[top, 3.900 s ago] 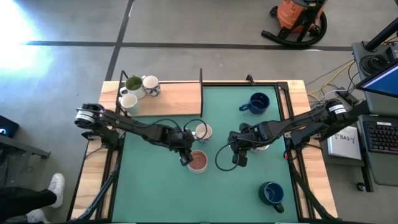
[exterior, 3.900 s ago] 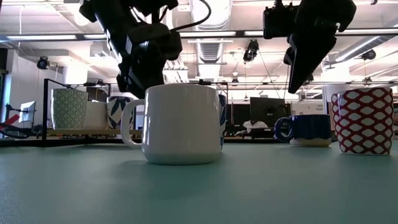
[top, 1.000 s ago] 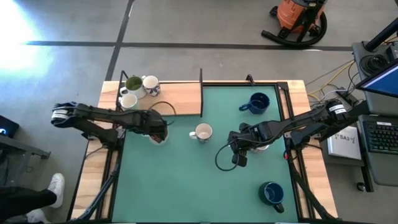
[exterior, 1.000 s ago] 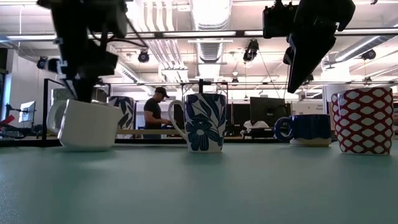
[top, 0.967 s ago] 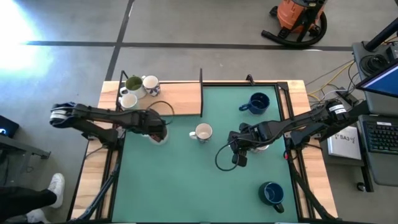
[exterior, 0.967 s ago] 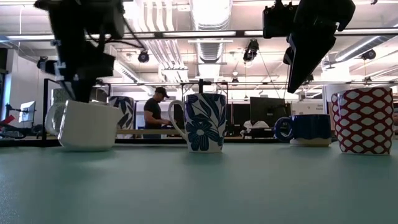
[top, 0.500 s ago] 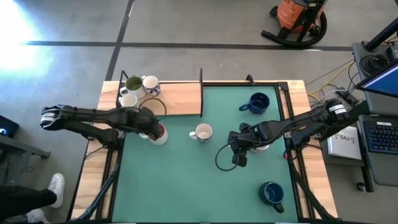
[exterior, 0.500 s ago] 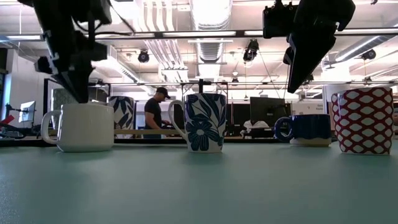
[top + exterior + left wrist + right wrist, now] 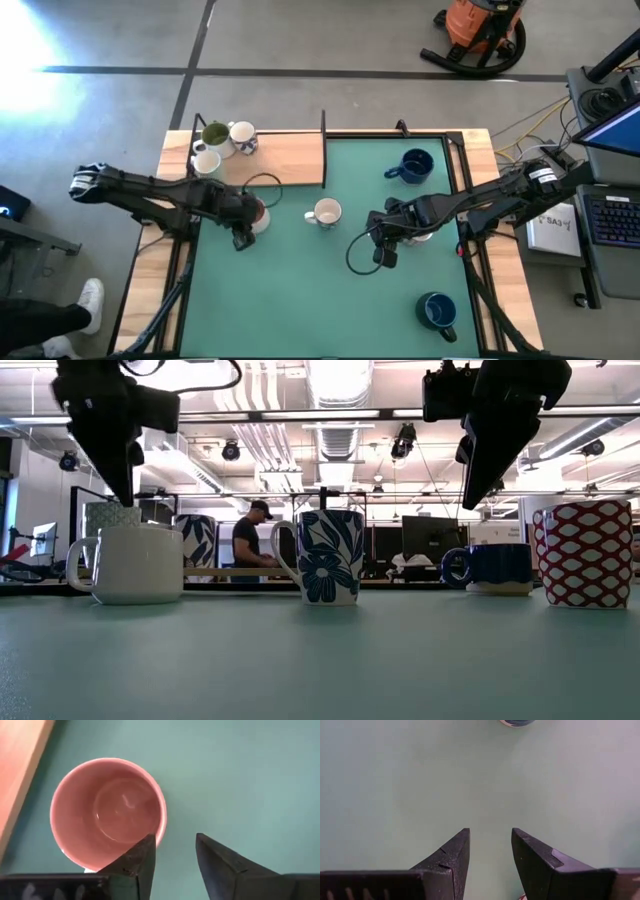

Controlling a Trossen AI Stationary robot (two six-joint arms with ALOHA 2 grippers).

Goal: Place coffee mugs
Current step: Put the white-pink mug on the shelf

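A white mug with a pinkish inside [image 9: 259, 214] stands upright on its base on the green mat, near the wooden board; it also shows in the low view [image 9: 128, 564] and the left wrist view [image 9: 107, 812]. My left gripper [image 9: 172, 847] is open just above it, by its rim [image 9: 122, 490], touching nothing. My right gripper [image 9: 383, 256] hangs open and empty above the bare mat at mid-table [image 9: 490, 836]. A blue-flowered mug [image 9: 324, 212] stands between the two arms.
Three mugs [image 9: 218, 146] stand on the wooden board [image 9: 285, 160] at the far left. One navy mug [image 9: 413, 165] stands far right, another [image 9: 437, 311] near right. A red-patterned mug [image 9: 583, 553] stands under the right arm. A person shows in the room behind.
My left gripper has set the tilted pink-inside mug down upright on the mat by the wooden board, has let go of it, and has risen a little. The mug now stands free.
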